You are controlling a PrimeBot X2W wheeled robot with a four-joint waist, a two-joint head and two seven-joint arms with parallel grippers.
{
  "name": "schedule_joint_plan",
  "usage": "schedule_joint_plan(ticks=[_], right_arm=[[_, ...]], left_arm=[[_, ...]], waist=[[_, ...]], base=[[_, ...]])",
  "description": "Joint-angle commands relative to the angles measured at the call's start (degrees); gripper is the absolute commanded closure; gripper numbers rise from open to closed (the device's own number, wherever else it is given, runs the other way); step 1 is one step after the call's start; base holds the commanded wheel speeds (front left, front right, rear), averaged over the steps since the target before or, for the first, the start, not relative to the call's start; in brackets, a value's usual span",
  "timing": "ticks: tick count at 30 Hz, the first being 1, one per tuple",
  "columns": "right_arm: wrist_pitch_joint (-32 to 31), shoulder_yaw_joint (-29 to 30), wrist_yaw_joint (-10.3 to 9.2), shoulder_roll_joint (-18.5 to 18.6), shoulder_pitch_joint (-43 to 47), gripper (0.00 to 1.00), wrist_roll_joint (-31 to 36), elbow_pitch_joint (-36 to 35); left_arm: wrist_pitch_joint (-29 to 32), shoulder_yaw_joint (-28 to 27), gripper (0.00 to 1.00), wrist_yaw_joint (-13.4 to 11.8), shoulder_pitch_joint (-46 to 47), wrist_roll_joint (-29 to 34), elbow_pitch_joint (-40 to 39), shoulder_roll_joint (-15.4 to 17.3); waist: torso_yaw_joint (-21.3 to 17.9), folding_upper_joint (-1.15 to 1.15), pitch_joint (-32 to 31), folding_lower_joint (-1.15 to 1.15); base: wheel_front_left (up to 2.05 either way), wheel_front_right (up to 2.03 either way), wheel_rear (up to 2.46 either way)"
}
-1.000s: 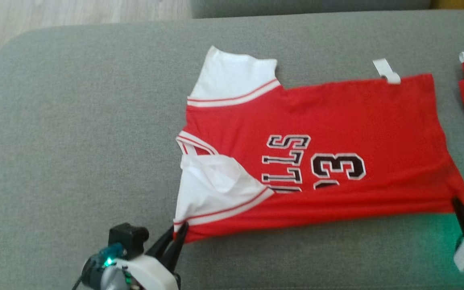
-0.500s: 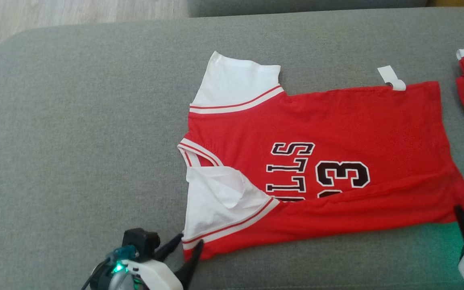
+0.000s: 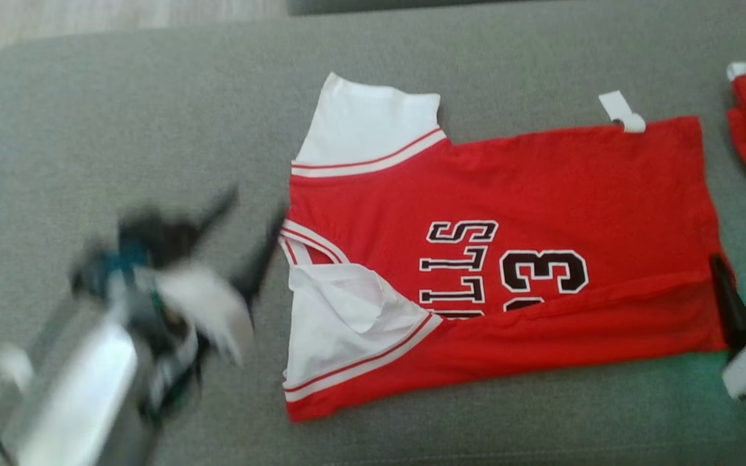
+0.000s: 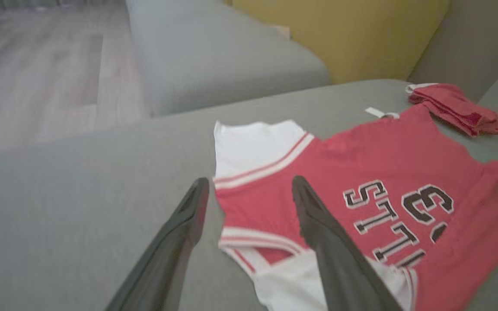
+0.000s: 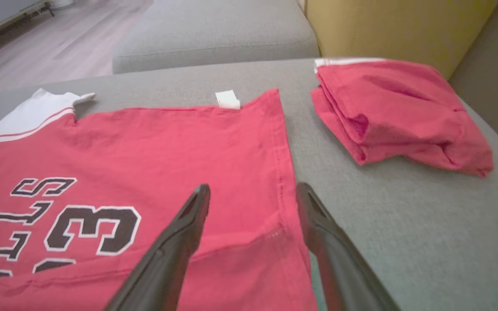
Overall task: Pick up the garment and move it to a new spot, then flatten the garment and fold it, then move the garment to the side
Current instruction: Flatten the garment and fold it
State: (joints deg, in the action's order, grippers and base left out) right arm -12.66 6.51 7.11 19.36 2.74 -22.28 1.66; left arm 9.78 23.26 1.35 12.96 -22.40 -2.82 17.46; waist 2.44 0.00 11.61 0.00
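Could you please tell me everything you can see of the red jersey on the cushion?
The red jersey is soft knit with white sleeves, red-striped trim, black white-edged lettering and a 3, and a white tag at its far edge. It lies flat on the grey cushion, near long edge folded over, ungripped.

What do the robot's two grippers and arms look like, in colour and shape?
The left gripper and the right gripper each have two long, dark, slightly glossy fingers that narrow to a tip. In the head view each gripper sits on a rounded white shell. The left one, blurred there, also shows a black block, a teal light and a silver-grey forearm behind the shell.
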Motion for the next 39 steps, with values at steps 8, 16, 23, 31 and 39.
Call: schedule_joint_plan(ticks=[8,16,23,31,39], right_arm=[[1.9,-4.3,0.37,0.5,-8.0,0.00,0.5,-1.5],[3.7,-5.9,0.37,-0.8,-11.7,0.00,0.1,-1.2],[5.1,-6.1,0.37,-2.2,-11.9,0.00,0.2,-0.4],[5.9,-6.2,0.37,-2.6,-12.0,0.00,0.1,-0.1],[6.4,-6.4,0.37,-2.5,-12.3,0.00,0.1,0.4]], left_arm=[[10.0,0.2,0.00,5.7,30.5,-4.8,12.0,2.9],[16.2,7.5,0.00,6.1,46.8,-13.1,26.9,7.2],[18.1,13.1,0.00,6.1,51.7,-16.5,34.1,11.8],[17.3,16.5,0.00,6.1,53.2,-19.3,38.2,13.3],[15.9,19.6,0.00,6.1,55.5,-21.0,41.7,13.7]], waist=[[-4.5,0.00,9.0,0.00],[-9.9,0.00,14.9,0.00],[-12.9,0.00,17.0,0.00],[-14.4,0.00,17.8,0.00],[-15.3,0.00,18.6,0.00]], base=[[0.00,0.00,0.00],[0.00,0.00,0.00],[0.00,0.00,0.00],[0.00,0.00,0.00],[0.00,0.00,0.00]])
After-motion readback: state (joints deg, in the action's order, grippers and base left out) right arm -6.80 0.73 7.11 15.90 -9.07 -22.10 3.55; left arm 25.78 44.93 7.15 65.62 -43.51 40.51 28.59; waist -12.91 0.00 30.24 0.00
